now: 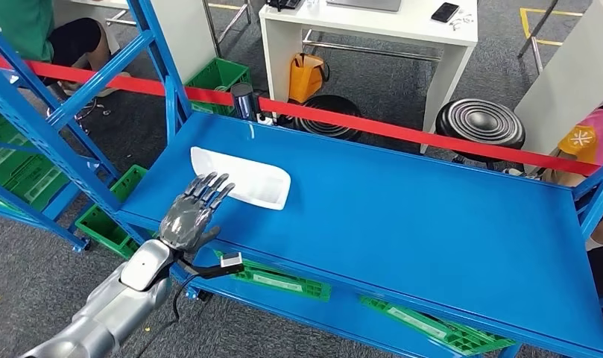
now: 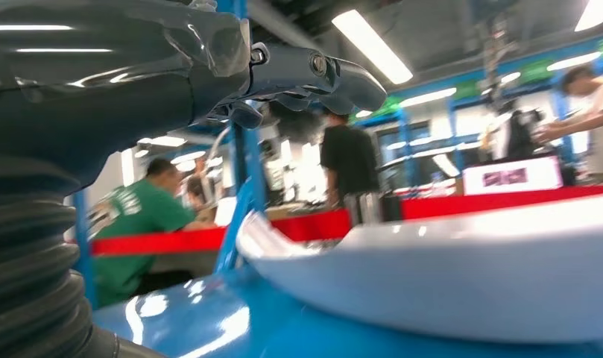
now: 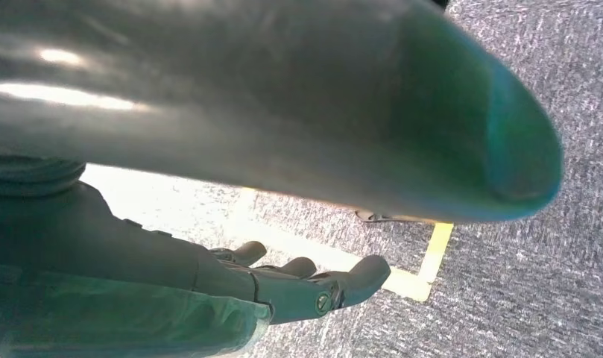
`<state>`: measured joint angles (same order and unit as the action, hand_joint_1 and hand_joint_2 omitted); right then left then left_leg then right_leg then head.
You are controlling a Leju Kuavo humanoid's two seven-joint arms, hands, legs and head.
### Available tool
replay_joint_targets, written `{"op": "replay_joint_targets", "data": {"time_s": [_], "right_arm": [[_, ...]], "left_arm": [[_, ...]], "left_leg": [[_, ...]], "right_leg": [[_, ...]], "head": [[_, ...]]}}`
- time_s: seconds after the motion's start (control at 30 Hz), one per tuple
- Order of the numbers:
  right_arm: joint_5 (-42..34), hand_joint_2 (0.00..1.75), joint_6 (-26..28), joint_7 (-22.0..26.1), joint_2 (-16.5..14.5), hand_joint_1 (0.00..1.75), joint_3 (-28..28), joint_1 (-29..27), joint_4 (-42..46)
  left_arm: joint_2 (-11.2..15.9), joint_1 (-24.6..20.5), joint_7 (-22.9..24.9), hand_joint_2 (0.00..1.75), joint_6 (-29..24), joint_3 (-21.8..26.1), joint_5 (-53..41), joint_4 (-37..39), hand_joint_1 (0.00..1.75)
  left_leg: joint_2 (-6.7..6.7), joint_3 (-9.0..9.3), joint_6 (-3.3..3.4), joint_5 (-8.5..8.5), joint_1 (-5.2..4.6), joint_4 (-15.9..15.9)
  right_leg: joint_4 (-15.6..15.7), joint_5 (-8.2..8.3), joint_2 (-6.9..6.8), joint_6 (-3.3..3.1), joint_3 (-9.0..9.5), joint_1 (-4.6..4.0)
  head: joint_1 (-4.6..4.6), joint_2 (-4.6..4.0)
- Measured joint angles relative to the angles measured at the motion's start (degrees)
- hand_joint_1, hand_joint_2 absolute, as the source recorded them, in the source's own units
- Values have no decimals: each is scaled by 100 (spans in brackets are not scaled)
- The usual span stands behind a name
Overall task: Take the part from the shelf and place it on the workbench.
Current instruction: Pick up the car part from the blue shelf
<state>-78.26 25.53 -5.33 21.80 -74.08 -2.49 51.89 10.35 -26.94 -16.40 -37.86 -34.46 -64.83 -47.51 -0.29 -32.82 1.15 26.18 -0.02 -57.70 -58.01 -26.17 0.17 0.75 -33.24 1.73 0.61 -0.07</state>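
silver left arm comes in from the near left of the head view, and its left hand [image 1: 190, 216] sits over the near left edge of the blue workbench [image 1: 402, 224], fingers straight and spread, grasping nothing. fingertips reach right up to the near edge of the one white part [image 1: 242, 177], a long shallow tray-like piece lying flat on the bench top toward its left end; whether they touch it cannot be told. from the left wrist camera the same part [image 2: 462, 268] lies just ahead of the hand [image 2: 298, 74], its pale rim resting on the glossy blue surface. right hand [image 3: 305, 287] hangs over grey carpet with one yellow floor line [image 3: 425, 265] beneath it; its fingers are loosely extended with nothing in them.

below the bench top, two green crates [image 1: 283, 277] rest on the lower shelf, and more green crates sit on the floor at the left by the blue shelf frame [image 1: 52, 119]. one red tape [image 1: 402, 130] runs across behind the bench. beyond it stand two black round stools [image 1: 481, 121], one orange bag [image 1: 305, 74] and one white table [image 1: 373, 30] carrying one phone [image 1: 445, 12]. a person in a green top [image 1: 19, 26] is at the far left.
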Motion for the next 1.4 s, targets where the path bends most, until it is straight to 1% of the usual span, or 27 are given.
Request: {"op": "replay_joint_targets", "data": {"time_s": [0.07, 0.13, 0.17, 0.23, 0.27, 0.3, 0.33, 0.4, 0.47, 0.5, 0.6, 0.63, 0.7, 0.77, 0.8, 0.83, 0.87, 0.93, 1.0, 1.07, 1.1, 1.17, 1.23, 1.3, 1.33, 1.37, 1.4], "right_arm": [[-76, 0, -23, 51, 24, 0, -98, 18, -1], [-149, 0, -43, 108, 78, 0, -192, 29, -1], [-184, 0, -55, 131, 117, 0, -234, 39, -2], [-248, 0, -80, 166, 208, 0, -313, 55, -2], [-283, 0, -98, 176, 246, 0, -352, 60, -4], [-312, 0, -123, 184, 279, 0, -388, 62, -9], [-335, 0, -151, 188, 302, 0, -420, 66, -17], [-360, 0, -197, 193, 345, 0, -470, 82, -37], [-365, 0, -210, 197, 372, 0, -508, 110, -49], [-366, 0, -215, 198, 380, 0, -524, 120, -52], [-370, 0, -233, 199, 389, 0, -566, 128, -57], [-371, 0, -237, 199, 393, 0, -575, 129, -60], [-373, 0, -243, 199, 399, 0, -587, 131, -63], [-374, 0, -245, 199, 402, 0, -601, 130, -70], [-375, 0, -246, 199, 402, 0, -608, 130, -74], [-376, 0, -248, 199, 402, 0, -614, 130, -78], [-379, 0, -252, 199, 402, 0, -618, 130, -80], [-392, 0, -285, 197, 392, 0, -627, 133, -81], [-427, 0, -370, 177, 393, 0, -652, 154, -100], [-476, 0, -493, 137, 404, 0, -688, 181, -146], [-505, 0, -558, 119, 404, 0, -705, 191, -177], [-566, 0, -661, 100, 425, 0, -740, 207, -259], [-635, 0, -703, 113, 445, 0, -778, 222, -349], [-688, 0, -703, 139, 454, 0, -820, 231, -413], [-702, 0, -701, 147, 456, 0, -842, 232, -443], [-711, 0, -702, 151, 454, 0, -862, 236, -480], [-718, 0, -714, 152, 451, 0, -881, 248, -523]], "left_arm": [[-62, -110, -336, 175, -3, -32, 41, 51, 0], [-166, -266, -745, 175, -9, -71, 224, 117, 0], [-231, -369, -929, 175, -11, -108, 358, 175, 0], [-373, -563, -1176, 175, -12, -210, 600, 307, 0], [-443, -637, -1259, 175, -12, -279, 689, 371, 0], [-515, -697, -1310, 175, -11, -350, 746, 423, 0], [-578, -749, -1342, 175, -11, -420, 790, 470, 0], [-695, -856, -1365, 175, -12, -540, 850, 543, 0], [-767, -949, -1367, 175, -13, -610, 875, 590, 0], [-791, -981, -1368, 175, -13, -633, 884, 609, 0], [-833, -1034, -1374, 175, -13, -690, 896, 660, 0], [-839, -1048, -1375, 175, -13, -708, 897, 674, 0], [-843, -1073, -1376, 175, -13, -735, 897, 697, 0], [-846, -1081, -1376, 175, -13, -762, 897, 727, 0], [-849, -1078, -1376, 175, -12, -778, 897, 744, 0], [-851, -1078, -1378, 175, -12, -793, 900, 760, 0], [-854, -1084, -1385, 175, -12, -806, 913, 772, 0], [-861, -1120, -1424, 175, -13, -828, 988, 784, 0], [-885, -1173, -1480, 175, -13, -856, 1141, 793, 0], [-915, -1212, -1511, 175, -13, -886, 1351, 813, 0], [-934, -1227, -1511, 175, -13, -900, 1468, 826, 0], [-985, -1289, -1465, 175, -12, -931, 1704, 881, 0], [-1044, -1356, -1340, 175, -11, -970, 1928, 1005, 0], [-1069, -1376, -1175, 175, -10, -1008, 2102, 1190, 0], [-1072, -1375, -1093, 175, -10, -1022, 2163, 1288, 0], [-1072, -1374, -1012, 175, -10, -1034, 2209, 1387, 0], [-1072, -1374, -938, 175, -10, -1043, 2247, 1479, 0]], "left_leg": [[0, 10, 50, -20, -20, 58], [8, 64, 123, -100, -6, 176], [12, 89, 158, -142, 3, 233], [15, 81, 193, -170, -10, 254], [14, 75, 196, -171, -21, 252], [13, 74, 196, -170, -31, 248], [12, 73, 195, -167, -35, 238], [11, 66, 171, -139, -37, 185], [13, 30, 122, -81, -67, 98], [17, 13, 102, -61, -81, 67], [21, -19, 64, -23, -71, 15], [20, -66, 33, 54, -58, -87], [20, -308, -49, 367, -24, -620], [23, -668, -107, 706, 10, -1407], [23, -779, -113, 759, 19, -1640], [23, -790, -103, 705, 23, -1658], [22, -679, -73, 547, 19, -1428], [20, -262, 51, 173, -10, -598], [33, -2, 166, 20, -64, -58], [45, 22, 218, 14, -110, 41], [47, 57, 234, -21, -99, 101], [53, 132, 275, -114, -70, 246], [55, 154, 292, -166, -67, 310], [57, 140, 293, -170, -78, 306], [57, 138, 290, -168, -79, 302], [55, 139, 281, -162, -77, 292], [51, 137, 261, -147, -73, 267]], "right_leg": [[27, 23, -3, 57, -17, -3], [-76, -38, -10, 88, -89, -10], [-295, -144, -12, 78, -202, -16], [-1055, -443, -13, 36, -576, -15], [-1409, -550, -13, 41, -757, -14], [-1588, -577, -13, 69, -854, -14], [-1520, -509, -14, 115, -835, -13], [-769, -190, -21, 218, -485, -4], [-109, 40, -23, 212, -154, -7], [4, 74, -20, 176, -99, -15], [5, 97, -3, 76, -105, -4], [9, 104, -2, 46, -101, 12], [13, 109, -2, 5, -98, 29], [12, 107, -3, -5, -106, 21], [11, 107, -2, -5, -109, 15], [11, 107, 0, -5, -107, 8], [11, 108, 5, -5, -101, -2], [15, 109, 15, -2, -86, -19], [22, 119, 10, 18, -95, -25], [49, 145, -5, 60, -101, -22], [51, 149, -14, 79, -108, -21], [-134, 40, -20, 78, -204, -33], [-788, -258, -20, 36, -514, -33], [-1467, -487, -20, 51, -833, -27], [-1546, -486, -20, 92, -870, -22], [-1374, -391, -21, 150, -785, -10], [-994, -232, -24, 214, -594, 9]], "head": [[3, 0], [-4, 0], [-15, 0], [-29, 0], [-36, 0], [-36, 0], [-37, 0], [-38, 0], [-39, 0], [-37, 0], [-30, 0], [-24, 0], [-12, 0], [-7, 0], [-6, 0], [-6, 0], [-4, 0], [-10, 0], [-22, 0], [-21, 0], [-20, 0], [-27, 0], [-46, 0], [-57, 0], [-57, 0], [-58, 0], [-58, 0]]}}
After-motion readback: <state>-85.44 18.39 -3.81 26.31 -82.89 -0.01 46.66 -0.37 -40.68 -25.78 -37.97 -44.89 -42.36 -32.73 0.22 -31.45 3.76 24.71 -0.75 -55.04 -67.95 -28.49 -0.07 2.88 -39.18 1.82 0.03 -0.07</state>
